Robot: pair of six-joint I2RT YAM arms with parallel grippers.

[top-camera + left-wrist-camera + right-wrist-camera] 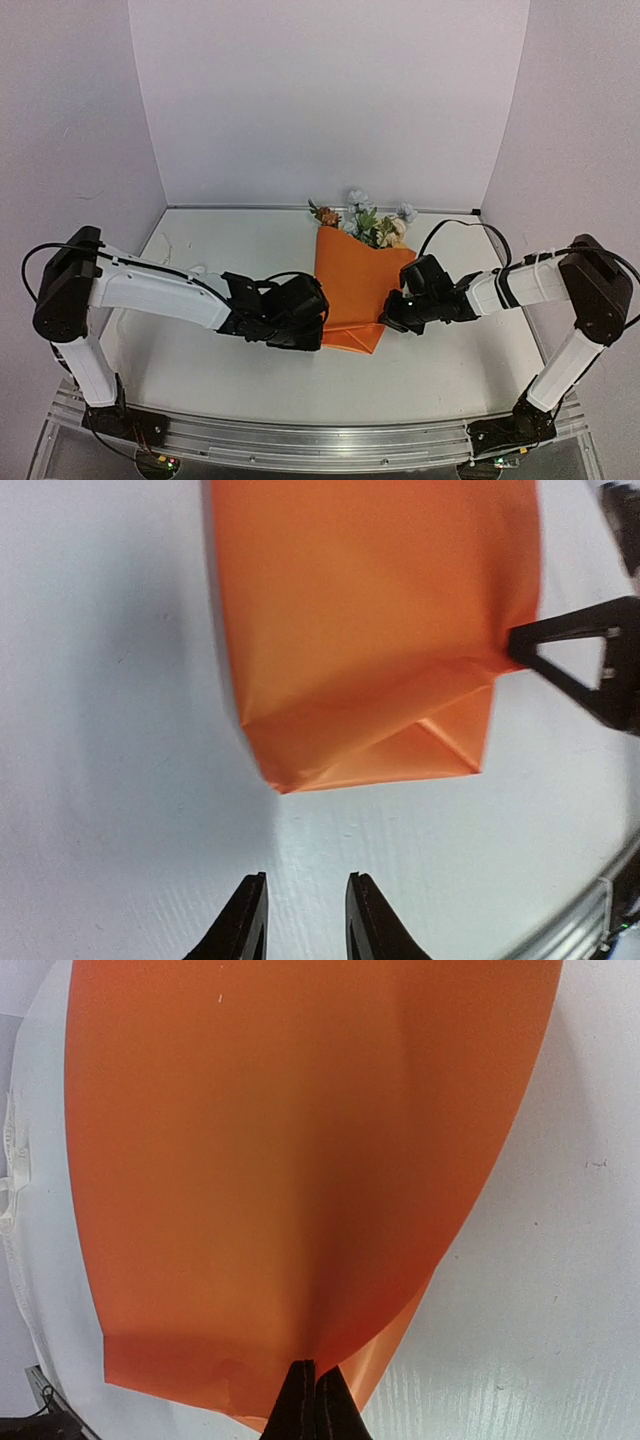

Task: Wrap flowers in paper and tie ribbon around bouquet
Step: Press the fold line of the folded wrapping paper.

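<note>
Plainly, the right gripper (315, 1378) has its jaws pressed together on the near edge of the paper (300, 1160). They pinch the thin sheet just where a soft crease runs up from the tips. In the left wrist view, one of its black fingers (560, 655) meets the orange sheet at its side corner.

The left gripper (305, 885) has its jaws a little apart with nothing between them. It sits over the bare white table (230, 370), near the folded corner of the paper but not touching it.

From above, the two grippers flank the near end of the paper, the left one on its left and the right one on its right. The paper lies folded near the middle of the table, orange face out, and is wider toward the back wall. The flowers (365, 222) stick out of that far end, cream, pale blue and orange blossoms over green leaves.

A short stretch of the cream ribbon (10, 1175) lies on the table beside the paper, at the edge of the right wrist view.
</note>
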